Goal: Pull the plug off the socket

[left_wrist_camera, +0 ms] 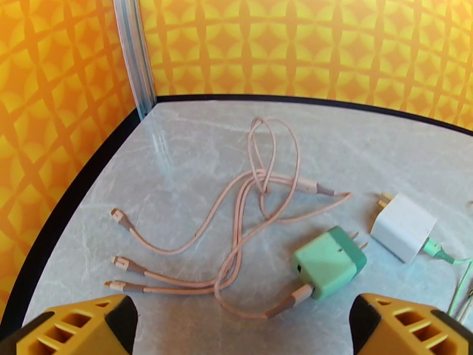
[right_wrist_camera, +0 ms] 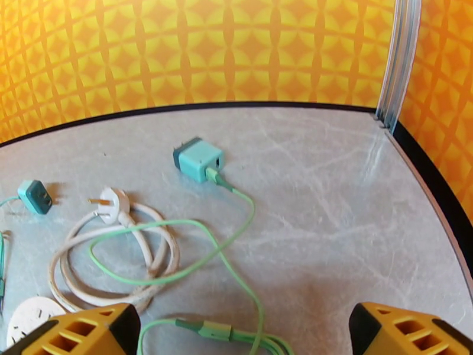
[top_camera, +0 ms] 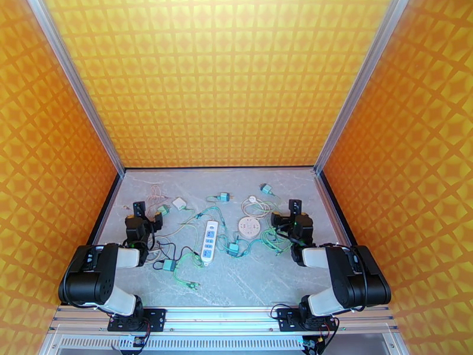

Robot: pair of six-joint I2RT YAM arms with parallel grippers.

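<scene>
From above, the power strip [top_camera: 209,242] lies central on the worktop [top_camera: 266,279]; what is plugged in seems too small to tell. Left wrist: left end effector [left_wrist_camera: 239,329] wide open, empty, green charger [left_wrist_camera: 328,262] ahead. Right wrist: right end effector [right_wrist_camera: 242,332] also wide open, empty.

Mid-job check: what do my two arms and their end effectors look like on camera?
The left arm and right arm match: bulky black joint housings, white links, black cables at the bases. The left end effector and right end effector have yellow fingers with triangular cut-outs and black inner faces.
</scene>
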